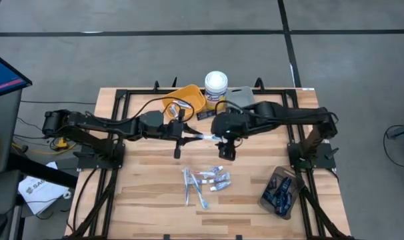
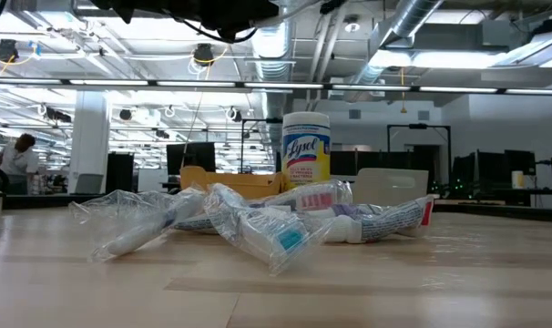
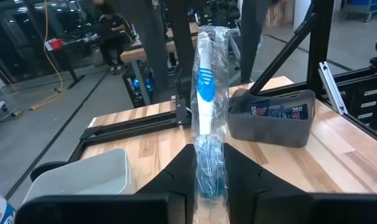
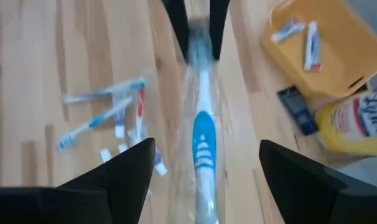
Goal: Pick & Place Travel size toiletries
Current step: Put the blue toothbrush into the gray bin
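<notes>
Wrapped toothbrush (image 3: 206, 93) clamped by brush-head end in left claw (image 3: 208, 180), held level above bench (image 1: 149, 193) mid-air. Right claw (image 4: 204, 171) spread wide around handle, not gripping; handover judged underway. Remaining toiletries (image 1: 203, 183) piled below; grey bin (image 1: 186, 97) likely destination.

wooden table (image 1: 149, 200), toiletries pile (image 1: 205, 183), bins (image 1: 281, 193)
</notes>
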